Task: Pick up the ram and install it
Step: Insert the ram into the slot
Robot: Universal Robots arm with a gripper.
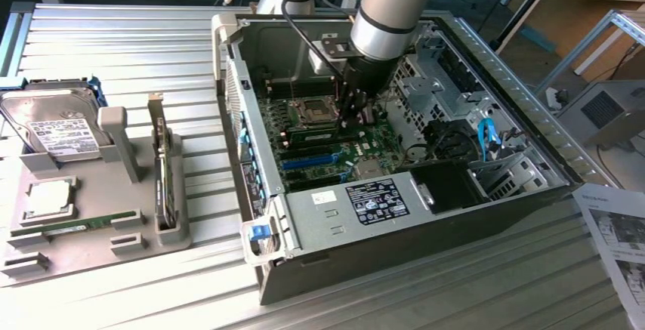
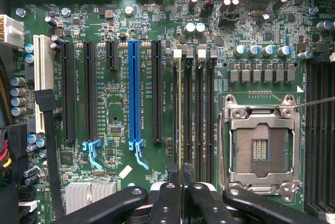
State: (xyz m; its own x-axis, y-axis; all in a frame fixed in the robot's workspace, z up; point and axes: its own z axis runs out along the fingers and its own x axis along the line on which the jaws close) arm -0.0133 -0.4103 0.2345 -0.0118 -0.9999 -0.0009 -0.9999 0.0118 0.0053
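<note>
We see the gripper almost fully closed, its two dark fingers pressed on the ram. From the wrist camera the ram appears edge-on, as one thin greenish line. It stands upright along the memory slot nearest to the expansion slots, just beside the other black memory slots. We cannot tell if it is fully seated. The blue expansion slot is on one side and the open CPU socket on the other, all on the green motherboard. In the exterior view, the gripper reaches down into the open computer case.
</note>
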